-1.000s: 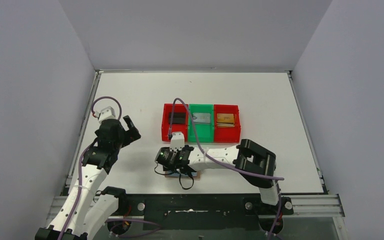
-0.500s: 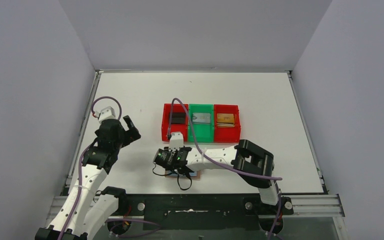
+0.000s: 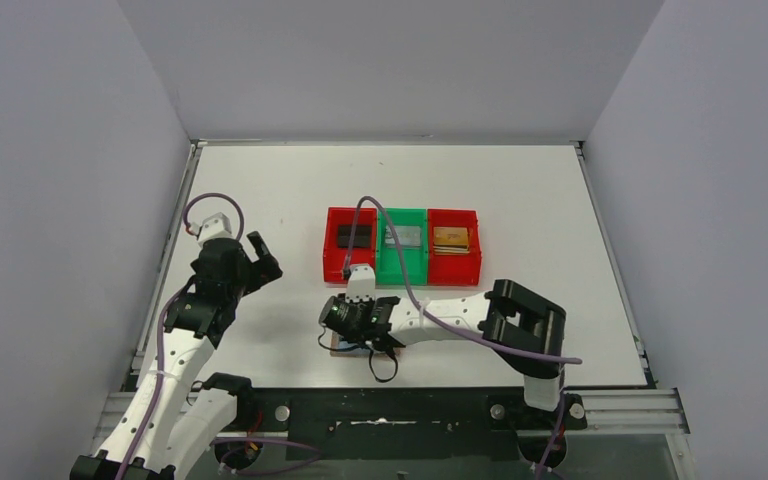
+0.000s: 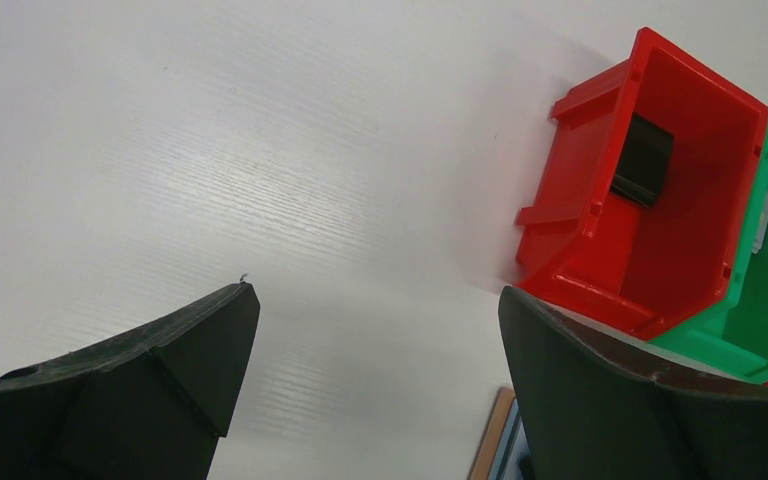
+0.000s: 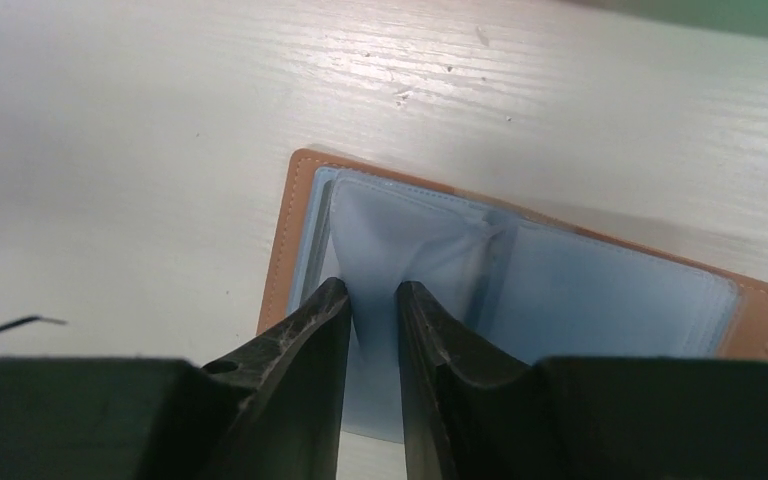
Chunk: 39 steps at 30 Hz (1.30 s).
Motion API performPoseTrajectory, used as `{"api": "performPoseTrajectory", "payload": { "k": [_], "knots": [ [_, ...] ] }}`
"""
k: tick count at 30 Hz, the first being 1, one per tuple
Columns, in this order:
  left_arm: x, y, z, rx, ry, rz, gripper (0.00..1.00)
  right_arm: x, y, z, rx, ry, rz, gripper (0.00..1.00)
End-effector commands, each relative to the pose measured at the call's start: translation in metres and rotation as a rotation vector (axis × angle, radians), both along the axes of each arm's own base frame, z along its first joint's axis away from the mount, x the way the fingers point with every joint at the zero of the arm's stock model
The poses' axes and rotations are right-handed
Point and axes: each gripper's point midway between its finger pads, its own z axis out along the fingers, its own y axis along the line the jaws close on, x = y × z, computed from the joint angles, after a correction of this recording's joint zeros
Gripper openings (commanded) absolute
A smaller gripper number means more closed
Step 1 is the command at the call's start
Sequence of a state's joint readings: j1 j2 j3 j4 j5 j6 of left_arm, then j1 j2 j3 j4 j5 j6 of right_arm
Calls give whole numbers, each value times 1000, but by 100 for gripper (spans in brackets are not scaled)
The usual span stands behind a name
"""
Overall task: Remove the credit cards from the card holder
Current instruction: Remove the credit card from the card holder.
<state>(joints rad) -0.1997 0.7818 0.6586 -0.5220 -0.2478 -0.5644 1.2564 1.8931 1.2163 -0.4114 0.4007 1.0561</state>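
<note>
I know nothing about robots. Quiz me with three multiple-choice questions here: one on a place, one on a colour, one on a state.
1. Where does the card holder lie? A. In a bin. B. Open on the table, under the right gripper. C. In the left gripper.
2. What colour is the middle bin? A. Red. B. Blue. C. Green.
3. How is the left gripper? A. Open, empty. B. Shut on a card. C. Shut on a bin.
Answers: B, the right wrist view shows it spread beneath the fingers; C, red bins flank it; A, its fingers stand wide apart.
</note>
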Motion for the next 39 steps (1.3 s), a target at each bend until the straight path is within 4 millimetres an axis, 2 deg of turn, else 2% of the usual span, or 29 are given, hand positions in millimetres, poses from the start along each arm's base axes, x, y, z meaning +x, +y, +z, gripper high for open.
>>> {"api": "performPoseTrajectory", "payload": {
  "k": [1,3,6,8,9,12,16,22,25,29,34,39],
  "knots": [
    [6,-6,13,-28,-50,-30,93,5,13,37,190,-41,51,11],
    [6,-12,14,-45,-49,-55,92,6,18,48,281,-44,72,11],
    [3,-26,14,-103,-42,-106,92,4,23,53,405,-17,101,10],
    [1,-44,18,-184,-52,-178,89,3,23,54,467,-6,109,10],
    [-4,-54,9,-227,-30,-211,89,3,24,57,507,-10,113,10],
    [-14,-82,5,-350,-1,-323,85,2,21,60,581,-7,118,11],
    [-30,-113,-2,-505,47,-451,81,2,12,58,658,7,102,11],
    [-51,-146,-6,-655,90,-622,75,1,0,52,722,23,68,12],
    [-63,-163,-13,-665,120,-683,74,1,-3,46,709,35,53,13],
    [-81,-184,-31,-641,165,-735,74,2,-7,40,707,51,21,14],
    [-91,-194,-58,-642,206,-726,73,2,-12,35,702,61,-6,15],
    [-96,-202,-67,-643,220,-756,69,1,-15,32,703,72,-20,15]
  ]
}}
